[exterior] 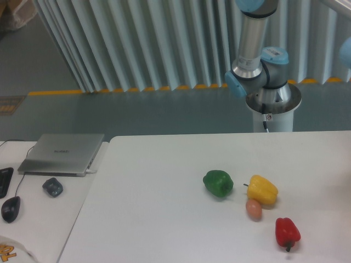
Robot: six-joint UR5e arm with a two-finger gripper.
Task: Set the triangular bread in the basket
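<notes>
The triangular bread is out of view, and so is the basket. My gripper has passed beyond the right edge of the picture; only the arm's base column [254,38] and a sliver of blue joint [346,52] at the right border show.
On the white table [153,208] lie a green pepper [218,183], a yellow pepper [262,189], a small pinkish egg-shaped thing [253,209] and a red pepper [287,232]. A closed laptop [61,153] and two mice [52,187] sit at the left.
</notes>
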